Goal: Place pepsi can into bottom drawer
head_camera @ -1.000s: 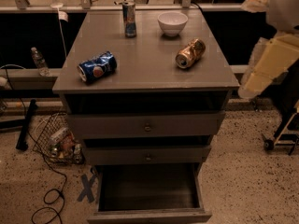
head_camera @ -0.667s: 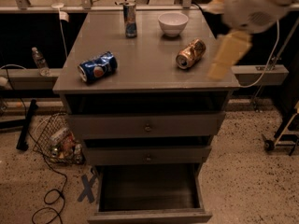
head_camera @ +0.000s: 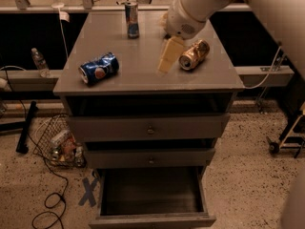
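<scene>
**Now: hand [head_camera: 169, 56] over the counter [head_camera: 138, 80], pepsi can [head_camera: 98, 68] lying at the left**

A large white arm [head_camera: 200, 6] reaches in from the upper right. At its end the cream-coloured hand hangs above the middle of the grey counter. The hand is wide open; nothing is seen in its grip.

The pepsi can lies on its side near the counter's front left edge, its silver end facing left and its round logo turned upward. It sits well apart from the hand. Just right of the hand a gold-brown can [head_camera: 194, 55] also lies on its side, with its silver end turned toward the camera. A slim blue-silver can [head_camera: 132, 19] stands upright near the back edge.

Below the counter are three grey drawers. The top drawer [head_camera: 147, 127] and the middle drawer [head_camera: 150, 157] each carry a small round knob and are pulled out a little. The bottom drawer [head_camera: 152, 221] is pulled out much farther, its dark inside open to view behind its grey front panel.

On the speckled floor to the left stands a wire basket [head_camera: 59, 144] with things inside. A dark cable [head_camera: 45, 209] curls in front of it, and a blue X of tape [head_camera: 89, 191] marks the floor beside the bottom drawer. A clear bottle [head_camera: 39, 62] stands on a ledge at the far left.
</scene>
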`<action>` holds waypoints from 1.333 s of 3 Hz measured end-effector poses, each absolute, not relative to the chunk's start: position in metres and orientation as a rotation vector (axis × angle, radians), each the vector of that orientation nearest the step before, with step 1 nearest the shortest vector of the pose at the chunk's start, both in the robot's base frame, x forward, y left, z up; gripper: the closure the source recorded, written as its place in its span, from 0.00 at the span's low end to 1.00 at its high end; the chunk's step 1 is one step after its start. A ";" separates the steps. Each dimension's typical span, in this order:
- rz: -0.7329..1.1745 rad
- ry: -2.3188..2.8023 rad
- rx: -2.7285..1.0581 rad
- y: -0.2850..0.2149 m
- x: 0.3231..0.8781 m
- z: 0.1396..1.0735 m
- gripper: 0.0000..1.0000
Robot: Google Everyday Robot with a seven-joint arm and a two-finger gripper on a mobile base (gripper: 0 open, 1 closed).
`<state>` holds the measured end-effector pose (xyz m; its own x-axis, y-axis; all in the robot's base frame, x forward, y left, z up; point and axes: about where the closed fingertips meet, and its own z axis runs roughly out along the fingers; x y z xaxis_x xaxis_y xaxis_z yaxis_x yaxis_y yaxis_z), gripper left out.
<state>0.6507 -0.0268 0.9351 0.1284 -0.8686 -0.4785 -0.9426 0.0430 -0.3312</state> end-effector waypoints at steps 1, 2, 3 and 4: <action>0.267 1.694 -1.838 0.010 0.686 0.913 0.00; 0.304 1.624 -1.895 0.047 0.706 0.899 0.00; 0.304 1.553 -1.974 0.077 0.714 0.890 0.00; 0.268 1.499 -2.065 0.100 0.717 0.880 0.00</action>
<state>0.7169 0.0995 0.8802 0.3521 -0.8080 -0.4724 -0.9215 -0.2110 -0.3259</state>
